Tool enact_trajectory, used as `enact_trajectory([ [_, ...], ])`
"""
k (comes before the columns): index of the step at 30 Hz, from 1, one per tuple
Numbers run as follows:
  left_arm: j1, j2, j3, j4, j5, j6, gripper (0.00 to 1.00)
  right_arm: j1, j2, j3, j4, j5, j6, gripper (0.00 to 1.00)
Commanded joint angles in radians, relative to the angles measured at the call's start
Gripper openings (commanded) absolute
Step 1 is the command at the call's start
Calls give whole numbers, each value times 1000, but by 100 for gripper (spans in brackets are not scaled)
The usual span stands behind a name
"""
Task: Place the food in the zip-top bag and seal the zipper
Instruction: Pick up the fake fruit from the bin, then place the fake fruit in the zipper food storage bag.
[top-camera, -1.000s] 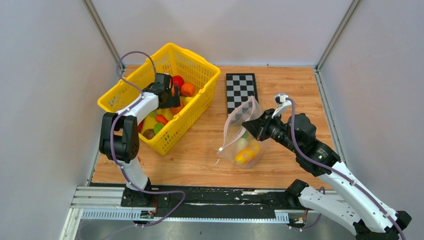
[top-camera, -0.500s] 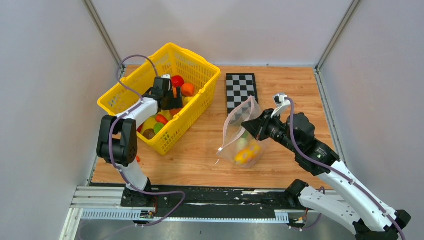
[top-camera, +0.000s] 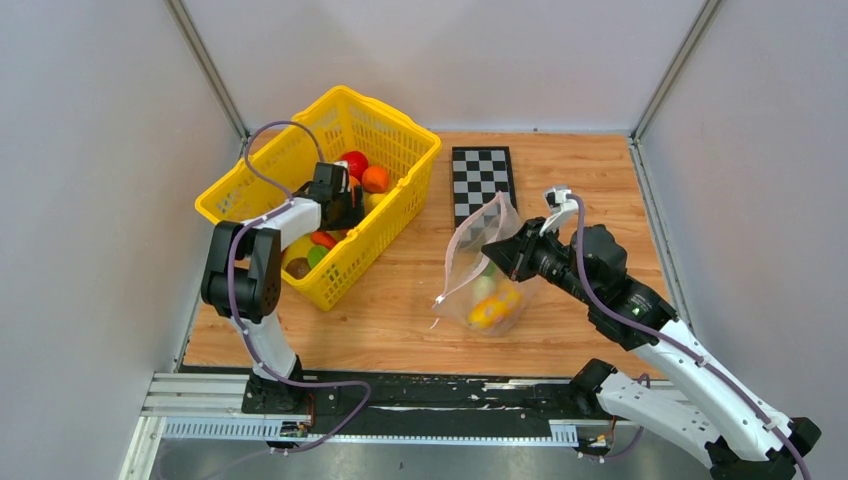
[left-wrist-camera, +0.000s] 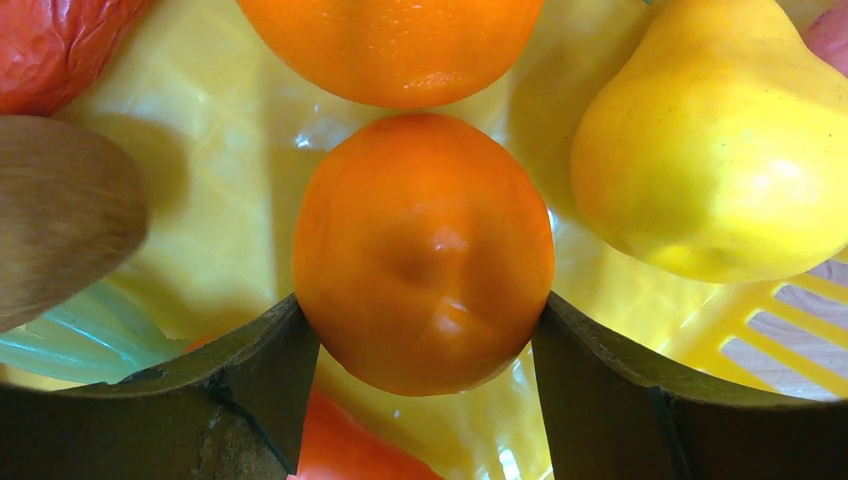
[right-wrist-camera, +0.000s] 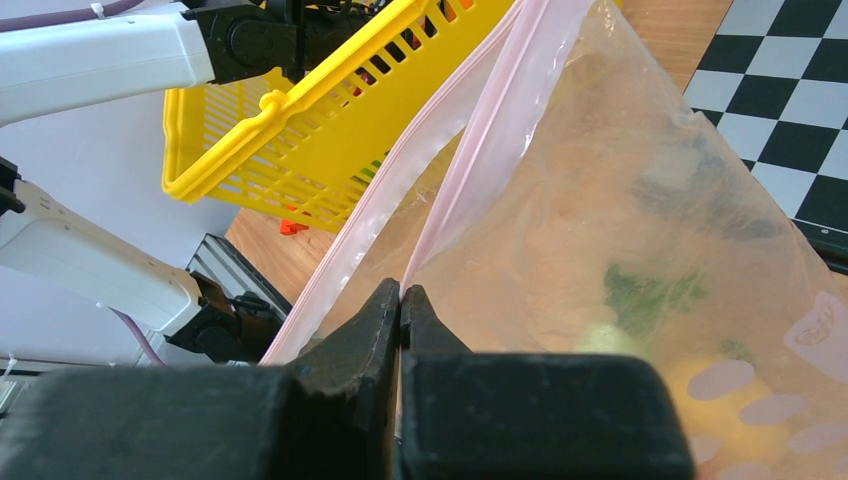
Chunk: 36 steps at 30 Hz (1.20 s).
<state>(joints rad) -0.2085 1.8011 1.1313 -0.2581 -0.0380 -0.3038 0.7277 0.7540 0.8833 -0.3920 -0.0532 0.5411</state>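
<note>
At far left, inside the yellow basket: left gripper, fingers set against both sides of a round orange fruit. Beside it, a yellow pear and 1 more orange piece. Right of the basket, on the wooden table: the zip-top bag, standing upright just near of the checkerboard. Low in the bag, yellow and pale food. Right gripper pressed together, pinching the bag's mouth edge at the pink zipper. Zipper unsealed, its 2 strips parted away from the pinch.
</note>
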Motion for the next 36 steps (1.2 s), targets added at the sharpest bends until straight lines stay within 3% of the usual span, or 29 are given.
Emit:
enact_trajectory([
  [1,-3,-72,3,11,-11,21,64,1,-5,7,24,-1,5,0],
  [19,-3,-373,-94,-4,-13,7,60,1,-2,4,22,-4,4,0],
  [26,-11,-486,-89,-18,120,-14,60,1,16,4,40,-13,5,0],
  [36,-10,-645,-44,-61,176,-34,60,1,27,10,42,-21,9,0],
])
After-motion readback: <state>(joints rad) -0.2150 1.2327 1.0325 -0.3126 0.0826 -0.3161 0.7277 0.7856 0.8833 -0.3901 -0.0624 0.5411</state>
